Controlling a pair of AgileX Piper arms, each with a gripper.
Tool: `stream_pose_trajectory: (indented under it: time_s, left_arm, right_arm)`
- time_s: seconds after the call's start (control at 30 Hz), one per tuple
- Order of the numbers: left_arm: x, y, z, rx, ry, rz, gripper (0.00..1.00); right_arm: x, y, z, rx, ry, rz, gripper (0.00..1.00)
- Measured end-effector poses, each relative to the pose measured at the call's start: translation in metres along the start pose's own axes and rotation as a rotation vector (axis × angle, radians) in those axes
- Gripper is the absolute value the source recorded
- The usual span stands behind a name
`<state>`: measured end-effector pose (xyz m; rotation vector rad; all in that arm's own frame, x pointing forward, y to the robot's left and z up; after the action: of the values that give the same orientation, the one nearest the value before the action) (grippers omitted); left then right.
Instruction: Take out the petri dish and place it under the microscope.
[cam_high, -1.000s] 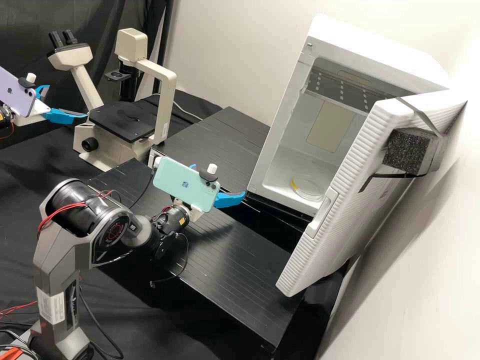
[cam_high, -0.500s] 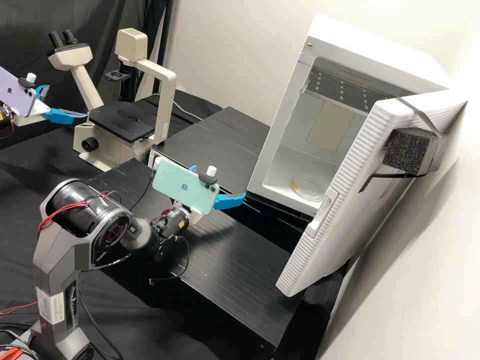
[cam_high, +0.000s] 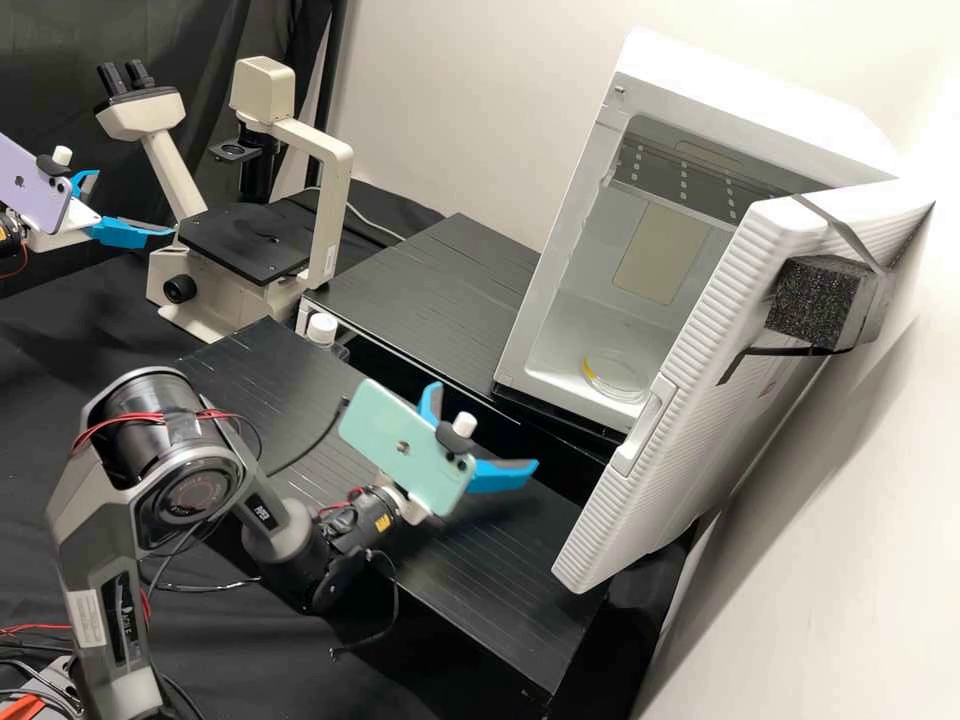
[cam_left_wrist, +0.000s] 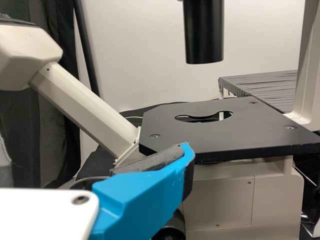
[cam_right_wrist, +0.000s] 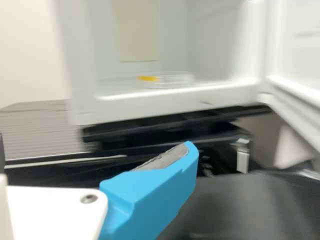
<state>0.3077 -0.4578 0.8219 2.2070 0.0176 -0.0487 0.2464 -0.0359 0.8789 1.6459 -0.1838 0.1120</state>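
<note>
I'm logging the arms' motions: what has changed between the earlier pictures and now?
The right hand has moved toward the high view's lower right; nothing was grasped or released. The left hand, microscope and petri dish stayed put.

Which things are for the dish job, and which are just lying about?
For the job:
- petri dish, inside the white cabinet
- the cabinet's open door
- microscope, where the dish goes
- right gripper, left gripper, both holding nothing

Probably just there:
- white-capped bottle
- foam block, strapped on the door
</note>
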Motion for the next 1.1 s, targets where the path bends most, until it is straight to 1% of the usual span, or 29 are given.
stream_pose_trajectory:
  time_s: [0.1, 0.2, 0.27, 0.43, 0.6, 0.83, 1.1]
  left_arm:
    - [0.0, 0.0, 0.0, 0.0, 0.0, 0.0, 1.0]
    - [0.0, 0.0, 0.0, 0.0, 0.0, 0.0, 1.0]
    - [0.0, 0.0, 0.0, 0.0, 0.0, 0.0, 1.0]
    - [0.0, 0.0, 0.0, 0.0, 0.0, 0.0, 1.0]
    - [0.0, 0.0, 0.0, 0.0, 0.0, 0.0, 1.0]
    - [0.0, 0.0, 0.0, 0.0, 0.0, 0.0, 1.0]
    - [0.0, 0.0, 0.0, 0.0, 0.0, 0.0, 1.0]
  right_arm:
    - [0.009, 0.009, 0.011, -0.001, -0.025, 0.03, 1.0]
    - [0.024, 0.012, 0.018, -0.005, -0.023, 0.04, 1.0]
    - [0.036, 0.016, 0.02, -0.01, -0.011, 0.05, 1.0]
    - [0.067, 0.019, 0.024, 0.002, 0.007, 0.089, 1.0]
    - [0.097, 0.025, 0.021, 0.003, 0.053, 0.131, 1.0]
    - [0.126, 0.029, 0.013, -0.008, 0.091, 0.138, 1.0]
    - [0.163, 0.03, 0.011, -0.02, 0.074, 0.112, 1.0]
